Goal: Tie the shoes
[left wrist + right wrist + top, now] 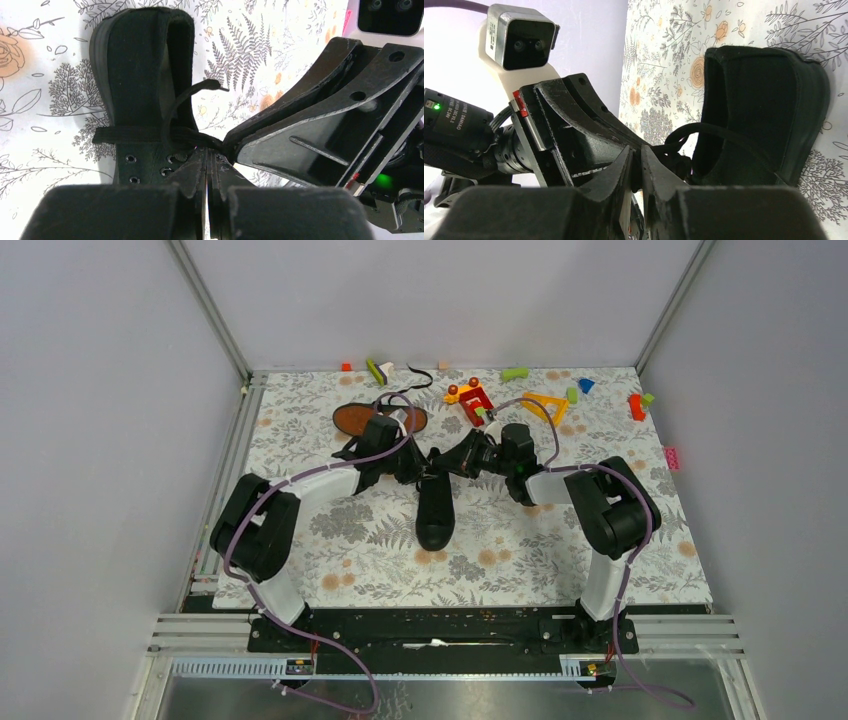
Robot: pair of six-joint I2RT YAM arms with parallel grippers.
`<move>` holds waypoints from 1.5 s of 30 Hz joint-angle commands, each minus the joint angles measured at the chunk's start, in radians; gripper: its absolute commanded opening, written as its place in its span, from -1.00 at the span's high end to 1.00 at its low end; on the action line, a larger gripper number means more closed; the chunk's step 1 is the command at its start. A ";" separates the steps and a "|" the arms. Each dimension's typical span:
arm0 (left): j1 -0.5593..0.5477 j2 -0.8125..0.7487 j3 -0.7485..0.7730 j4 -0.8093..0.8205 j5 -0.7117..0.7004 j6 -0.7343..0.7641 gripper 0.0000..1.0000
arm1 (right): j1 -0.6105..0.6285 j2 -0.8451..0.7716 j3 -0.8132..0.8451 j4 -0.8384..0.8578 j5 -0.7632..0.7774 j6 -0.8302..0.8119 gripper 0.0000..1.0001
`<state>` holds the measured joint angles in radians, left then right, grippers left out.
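One black shoe (435, 512) stands upright mid-table with its toe toward the near edge. The second shoe (378, 418) lies behind it on its side and shows its orange-brown sole. My left gripper (413, 470) and right gripper (452, 462) meet tip to tip over the upright shoe's opening. In the left wrist view the shoe (142, 70) has a lace loop (172, 112) running into my left gripper (207, 159), which is shut on the lace. In the right wrist view my right gripper (636, 159) is shut on a lace beside the shoe (764, 115).
Small colourful toy blocks lie along the far edge: a red and yellow toy (470, 398), a yellow triangle (545, 406), a green block (515, 372) and a red block (636, 406). A pink block (672, 457) is at the right edge. Grey walls enclose the table.
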<state>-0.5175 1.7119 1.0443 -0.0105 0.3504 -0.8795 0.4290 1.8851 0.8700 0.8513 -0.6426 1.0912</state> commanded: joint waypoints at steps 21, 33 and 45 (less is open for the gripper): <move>-0.015 0.113 -0.100 0.446 0.116 -0.082 1.00 | 0.022 -0.115 0.021 -0.234 0.112 -0.133 0.64; 0.016 0.139 -0.141 0.535 0.178 -0.083 1.00 | 0.033 -0.184 0.107 -0.561 0.223 -0.297 0.46; 0.017 0.145 -0.144 0.538 0.184 -0.084 1.00 | 0.035 -0.201 0.147 -0.672 0.248 -0.368 0.21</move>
<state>-0.5045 1.8530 0.9070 0.4679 0.5117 -0.9691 0.4526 1.7256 0.9707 0.2245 -0.4149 0.7696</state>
